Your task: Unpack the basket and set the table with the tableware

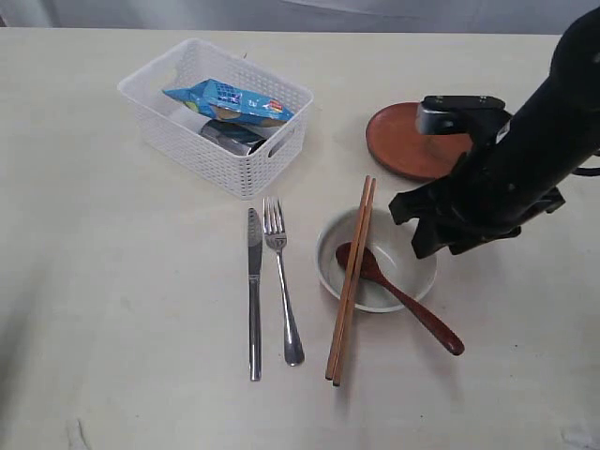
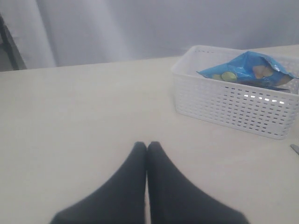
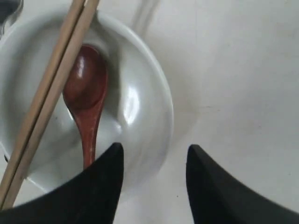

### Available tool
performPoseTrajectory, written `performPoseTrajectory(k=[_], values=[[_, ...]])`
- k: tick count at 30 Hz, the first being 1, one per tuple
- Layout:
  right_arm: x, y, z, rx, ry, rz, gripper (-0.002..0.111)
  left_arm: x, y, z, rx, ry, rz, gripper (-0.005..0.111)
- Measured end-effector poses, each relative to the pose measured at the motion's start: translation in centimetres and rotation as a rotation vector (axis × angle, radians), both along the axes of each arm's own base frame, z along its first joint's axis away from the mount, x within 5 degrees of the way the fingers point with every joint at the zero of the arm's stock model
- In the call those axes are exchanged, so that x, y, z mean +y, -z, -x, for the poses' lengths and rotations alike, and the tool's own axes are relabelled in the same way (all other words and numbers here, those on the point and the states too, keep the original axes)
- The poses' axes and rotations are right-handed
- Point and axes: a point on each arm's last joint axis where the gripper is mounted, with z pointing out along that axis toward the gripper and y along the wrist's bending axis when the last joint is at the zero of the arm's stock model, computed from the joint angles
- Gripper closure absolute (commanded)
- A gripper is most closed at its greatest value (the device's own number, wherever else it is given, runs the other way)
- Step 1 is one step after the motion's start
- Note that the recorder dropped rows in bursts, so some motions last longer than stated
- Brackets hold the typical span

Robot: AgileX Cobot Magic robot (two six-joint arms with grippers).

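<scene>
The white basket (image 1: 150, 122) stands at the back left of the table (image 1: 112, 309), holding a blue snack packet (image 1: 228, 101) over a steel cup (image 1: 230, 138). In front lie the knife (image 1: 254, 291) and fork (image 1: 281, 281). The off-white bowl (image 1: 403, 272) holds the dark red spoon (image 1: 403, 298), and the chopsticks (image 1: 350, 281) rest across its left rim. A brown wooden plate (image 1: 405, 141) sits behind it. My right gripper (image 1: 419, 230) hangs open at the bowl's right edge; in its wrist view the gripper (image 3: 154, 151) straddles the bowl's rim (image 3: 163, 116), holding nothing. My left gripper (image 2: 147, 145) is shut and empty over bare table.
In the left wrist view the basket (image 2: 224, 102) with the packet (image 2: 247, 70) stands off to one side, well apart from the shut fingers. A grey curtain hangs behind the table's far edge. The right arm's black body covers part of the plate.
</scene>
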Motion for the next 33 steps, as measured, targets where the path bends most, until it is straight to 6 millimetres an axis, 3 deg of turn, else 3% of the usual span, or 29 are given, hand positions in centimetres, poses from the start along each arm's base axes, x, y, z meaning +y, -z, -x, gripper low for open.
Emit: performPoseTrajectory(k=[12,18,27,33], values=[[0.4,2.0,-0.7,0.043,0.052,0.014,0.066,0.0,0.0,0.0,0.0,0.0,0.0,0.107],[0.6,2.1,-0.6,0.051,0.058,0.012,0.066,0.0,0.0,0.0,0.0,0.0,0.0,0.107],[1.0,3.6,0.9,0.059,0.064,0.013,0.066,0.0,0.0,0.0,0.0,0.0,0.0,0.107],[1.0,3.7,0.8,0.027,0.073,0.008,0.066,0.0,0.0,0.0,0.0,0.0,0.0,0.107]])
